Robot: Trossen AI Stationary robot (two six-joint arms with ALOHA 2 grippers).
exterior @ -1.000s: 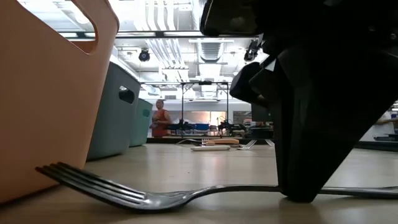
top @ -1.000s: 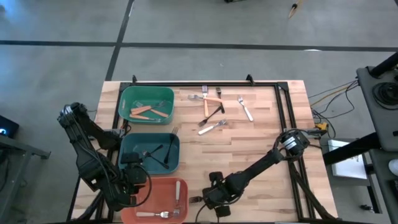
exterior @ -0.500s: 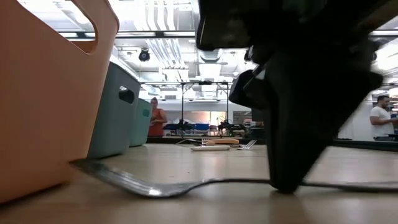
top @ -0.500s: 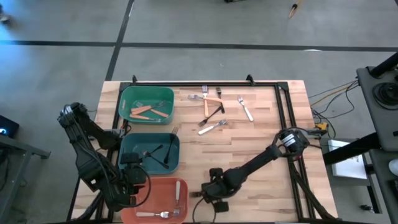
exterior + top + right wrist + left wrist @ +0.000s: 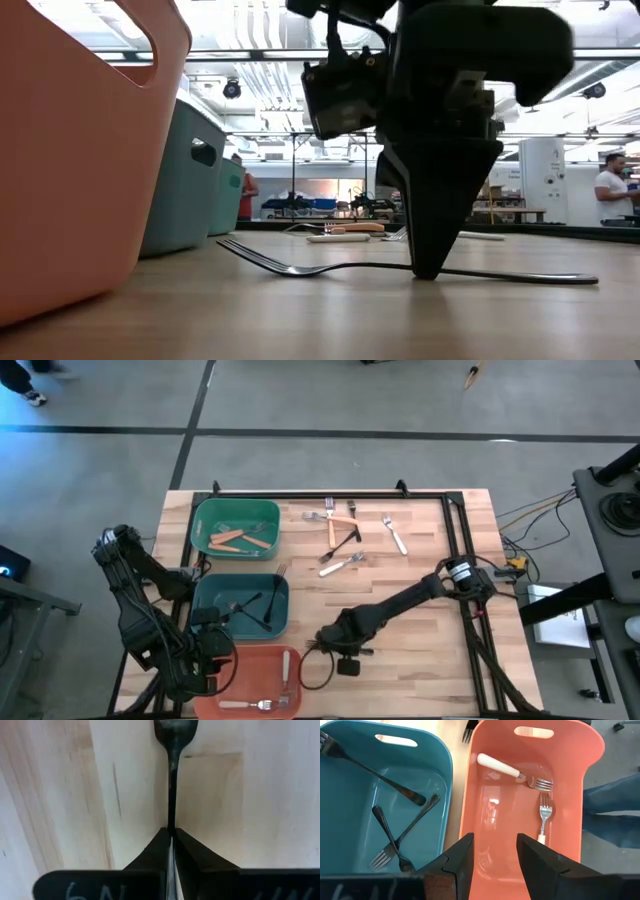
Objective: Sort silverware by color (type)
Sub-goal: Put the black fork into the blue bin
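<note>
Right tool [image 5: 432,268] is pinched shut on the handle of a dark fork [image 5: 300,266] at the table [image 5: 420,590] near edge, just beside the salmon bin [image 5: 262,660]. The fork lies flat, its long axis straight out ahead of the tool, tines toward the bins; it seems to rest on the wood, though the low view does not quite settle that. The teal bin [image 5: 210,592], holding other dark forks, sits beyond the salmon one, so the carry goes past that wall. Left tool [image 5: 492,855] hangs partly open and empty over the salmon bin. Surface: pale wood planks. Open workshop behind, people far off.
</note>
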